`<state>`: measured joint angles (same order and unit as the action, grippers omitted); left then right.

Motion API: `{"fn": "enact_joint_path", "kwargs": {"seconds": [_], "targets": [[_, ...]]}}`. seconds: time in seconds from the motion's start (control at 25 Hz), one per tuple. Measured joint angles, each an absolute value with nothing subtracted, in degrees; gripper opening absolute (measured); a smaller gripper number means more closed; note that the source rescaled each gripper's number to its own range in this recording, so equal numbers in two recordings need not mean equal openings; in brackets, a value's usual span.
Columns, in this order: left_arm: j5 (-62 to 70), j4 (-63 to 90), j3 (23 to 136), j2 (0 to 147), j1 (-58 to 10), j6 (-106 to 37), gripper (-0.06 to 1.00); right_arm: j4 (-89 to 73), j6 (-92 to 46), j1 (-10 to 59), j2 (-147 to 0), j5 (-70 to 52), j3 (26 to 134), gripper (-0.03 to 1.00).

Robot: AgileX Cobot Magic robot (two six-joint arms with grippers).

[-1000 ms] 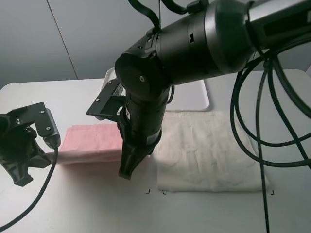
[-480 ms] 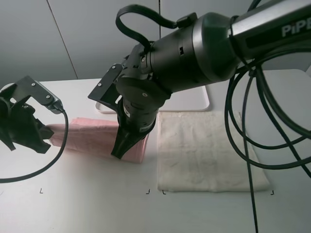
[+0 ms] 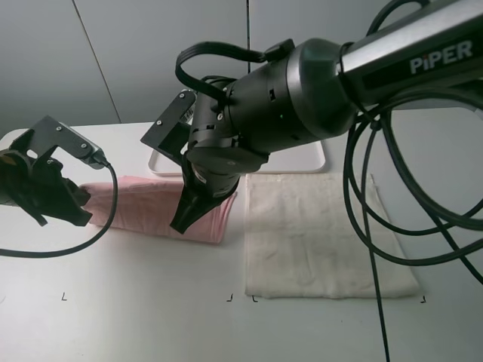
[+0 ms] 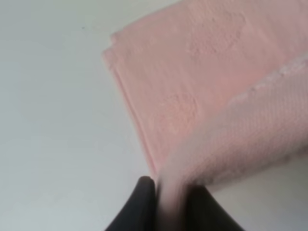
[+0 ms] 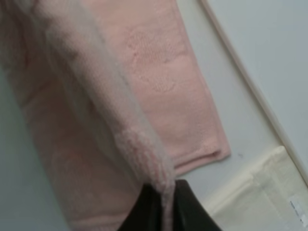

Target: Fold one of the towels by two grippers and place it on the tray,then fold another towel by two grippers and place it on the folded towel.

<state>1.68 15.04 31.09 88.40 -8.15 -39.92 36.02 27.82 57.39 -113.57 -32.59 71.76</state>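
The pink towel (image 3: 143,205) lies on the table (image 3: 136,324), on the left half, as a long doubled band running left to right. We see it just this side of the tray (image 3: 313,160), which sits at the far middle of the table, mostly hidden by the right arm (image 3: 302,90). We cannot tell whether the towel's far edge touches the tray's rim.

The left jaws come in from the left edge of the scene on the left arm (image 3: 38,181) and pinch the towel's left end. In the left wrist view a lifted fold of pink cloth (image 4: 226,144) runs down between the two dark fingers (image 4: 142,204), with the flat layer (image 4: 192,67) lying beneath it.

The right jaws, on the arm marked PiPER, reach across the middle and pinch the towel's right end. In the right wrist view the fingers (image 5: 149,207) are pressed together on a raised edge of the cloth (image 5: 139,144), above the flat part of the towel (image 5: 159,72). The same view shows the tray's rim (image 5: 240,72) and a corner of the cream towel (image 5: 269,192).

The cream towel (image 3: 324,234) lies flat and unfolded on the right half of the table, just beside the pink one, with a narrow strip of bare table between them. Black cables (image 3: 358,196) hang over its right part.
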Motion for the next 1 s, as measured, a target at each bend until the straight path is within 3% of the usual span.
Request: {"fn": "enact_joint_path", "kwargs": {"seconds": [0.2, 0.32, 0.4, 0.52, 0.6, 0.8, 1.0], "targets": [[-1.7, 15.0, 31.1, 89.5, -8.1, -39.6, 0.18, 36.4, 31.5, 55.0, -113.6, -30.7, 71.8, 0.00], [-3.1, 15.2, 31.1, 89.9, -8.1, -39.5, 0.31, 36.4, 33.1, 54.0, -113.6, -28.7, 71.7, 0.05], [-4.1, 15.5, 31.1, 89.9, -8.1, -39.3, 0.52, 36.5, 33.3, 53.8, -113.6, -27.1, 71.7, 0.21], [-6.3, 18.9, 31.1, 89.9, -8.1, -39.2, 0.88, 37.2, 35.4, 53.8, -113.6, -25.5, 71.7, 0.74], [-6.3, 20.9, 31.2, 89.9, -8.1, -39.1, 0.97, 39.3, 38.5, 53.8, -113.6, -25.8, 71.7, 0.94], [4.1, 27.1, 37.3, 91.8, -6.7, -37.8, 0.99, 36.3, 39.5, 53.4, -113.6, -29.5, 72.0, 1.00], [23.8, 19.0, 49.7, 98.9, -1.4, -19.8, 0.99, 13.7, 21.5, 49.2, -113.6, -35.4, 75.5, 1.00]]}}
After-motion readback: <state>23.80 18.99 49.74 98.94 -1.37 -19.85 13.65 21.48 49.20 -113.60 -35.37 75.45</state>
